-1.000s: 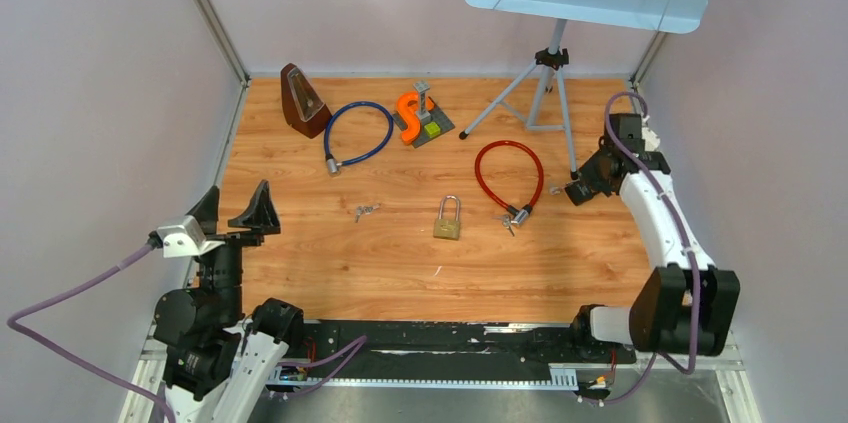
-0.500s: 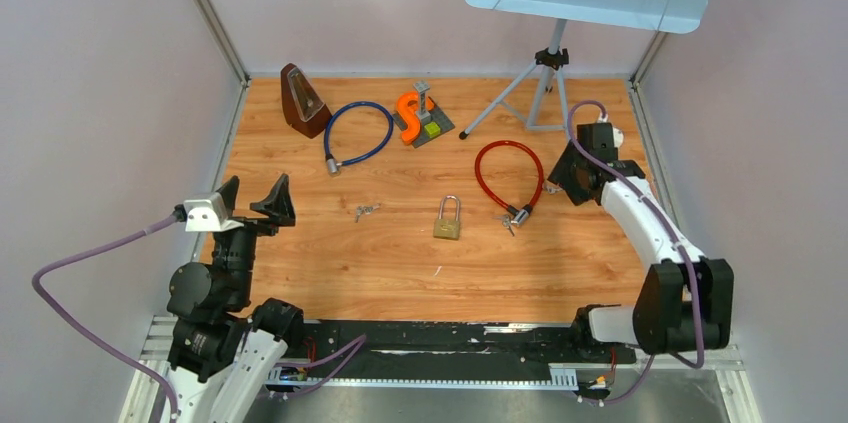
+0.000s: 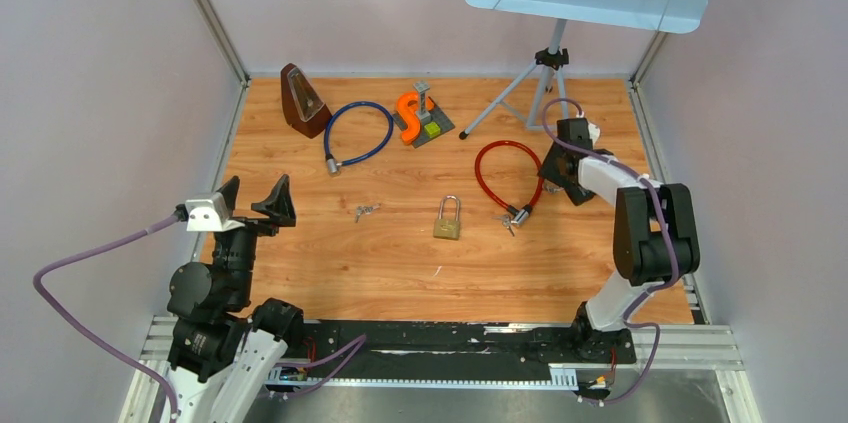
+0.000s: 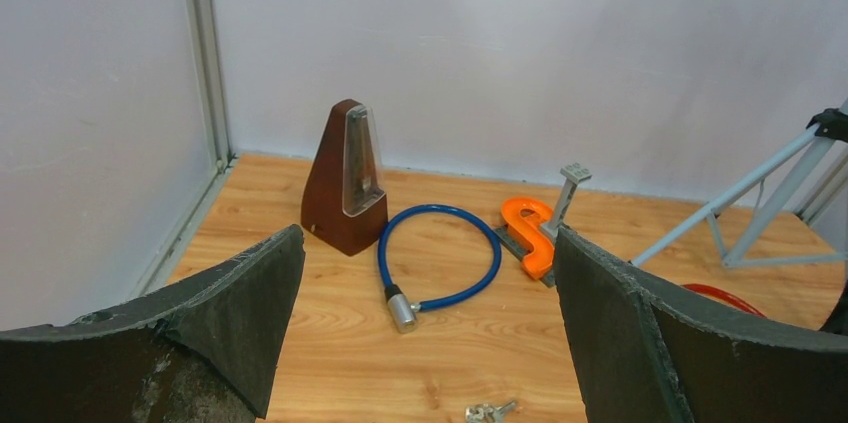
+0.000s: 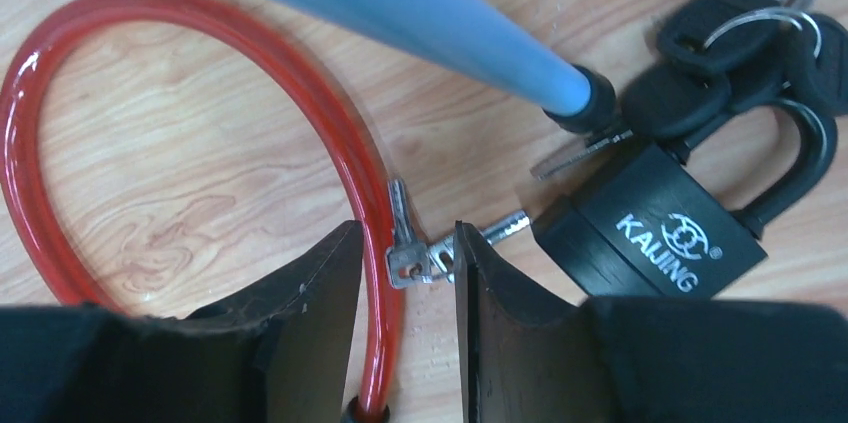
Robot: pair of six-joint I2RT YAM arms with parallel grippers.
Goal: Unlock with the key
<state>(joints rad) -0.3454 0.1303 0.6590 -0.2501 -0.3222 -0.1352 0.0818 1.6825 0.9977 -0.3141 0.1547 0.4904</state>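
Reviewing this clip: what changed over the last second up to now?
The right gripper swung left toward the red cable lock, its arm folding up; its jaws stand narrowly apart by small silver keys, gripping nothing. The left gripper shifted slightly early on, then held, open. Brass padlock, loose keys, blue cable lock and metronome stayed put.

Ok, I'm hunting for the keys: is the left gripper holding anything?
No, the left gripper is wide open with nothing in it; keys lie loose ahead of it.
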